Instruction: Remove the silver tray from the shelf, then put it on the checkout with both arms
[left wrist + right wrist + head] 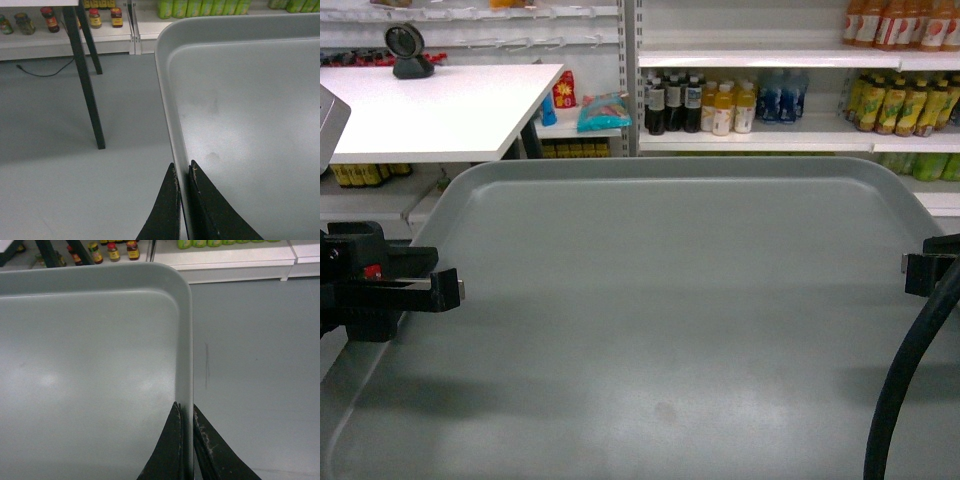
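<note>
While I hold it up over the grey floor, these are the lines:

Silver tray [670, 320]: level between my two arms, filling most of the head view, plain inside, carried in the air with nothing under it but floor.

Checkout [450, 105]: ahead and to the left, beyond the tray's far left corner; a small black device [410, 52] stands on its far edge, and its dark legs [85, 80] show in the left wrist view, apart from the tray.

Shelf boards [790, 58]: straight ahead past the tray's far rim, stocked with bottles [720, 105] dark, yellow and orange; a blue packet [603, 110] lies on a lower board.

Floor: a thin black cord [42, 73] trails near the table legs.

Cable [905, 380]: my own thick black one hangs across the tray's near right corner in the head view.

Left gripper [184, 175]: fingers [167, 210] pressed together on the tray's left rim, one outside and one inside.

Right gripper [186, 412]: fingers [210, 450] likewise pinched on the right rim, the wall of the tray between them.
</note>
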You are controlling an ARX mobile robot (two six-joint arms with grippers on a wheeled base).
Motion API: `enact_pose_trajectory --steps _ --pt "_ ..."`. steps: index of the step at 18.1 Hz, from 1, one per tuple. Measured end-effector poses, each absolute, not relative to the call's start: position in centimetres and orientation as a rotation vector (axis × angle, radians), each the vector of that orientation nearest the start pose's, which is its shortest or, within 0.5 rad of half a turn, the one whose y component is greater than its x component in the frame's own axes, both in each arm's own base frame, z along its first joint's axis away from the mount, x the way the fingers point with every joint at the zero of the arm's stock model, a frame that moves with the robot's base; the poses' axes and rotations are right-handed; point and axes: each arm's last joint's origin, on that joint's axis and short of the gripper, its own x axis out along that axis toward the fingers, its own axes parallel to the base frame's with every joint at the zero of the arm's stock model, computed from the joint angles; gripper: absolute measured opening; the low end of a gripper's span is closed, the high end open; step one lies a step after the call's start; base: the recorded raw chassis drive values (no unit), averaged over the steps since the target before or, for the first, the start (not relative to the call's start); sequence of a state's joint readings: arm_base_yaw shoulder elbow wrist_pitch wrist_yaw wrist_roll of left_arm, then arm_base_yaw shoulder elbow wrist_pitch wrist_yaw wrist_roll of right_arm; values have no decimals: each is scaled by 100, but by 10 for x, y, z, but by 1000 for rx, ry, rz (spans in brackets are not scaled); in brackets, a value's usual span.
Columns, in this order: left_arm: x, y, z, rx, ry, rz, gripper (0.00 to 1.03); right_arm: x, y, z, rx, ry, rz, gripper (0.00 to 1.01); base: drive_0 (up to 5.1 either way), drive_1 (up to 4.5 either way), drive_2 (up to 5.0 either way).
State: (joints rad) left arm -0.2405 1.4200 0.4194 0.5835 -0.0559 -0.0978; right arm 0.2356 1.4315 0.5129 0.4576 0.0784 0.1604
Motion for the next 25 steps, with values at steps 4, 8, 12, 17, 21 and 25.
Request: enact_pose_trajectory --steps 4,8,12,17,21,25 --pt "245 -58 151 -34 422 -161 3 259 60 164 84 468 116 3 -499 241 241" --pt "245 -58 152 -35 420 -164 3 260 60 164 86 462 119 3 -496 246 246" --pt "245 -59 151 -34 422 -163 3 259 60 164 85 466 119 3 -487 258 258" --pt "245 -59 152 -34 418 -163 3 259 60 164 84 468 115 3 -487 258 258" --pt "245 -58 151 -34 422 -163 3 259 60 164 86 465 121 3 -487 258 258" --pt "245 -58 152 -35 417 -164 3 260 60 164 86 462 119 3 -487 258 258"
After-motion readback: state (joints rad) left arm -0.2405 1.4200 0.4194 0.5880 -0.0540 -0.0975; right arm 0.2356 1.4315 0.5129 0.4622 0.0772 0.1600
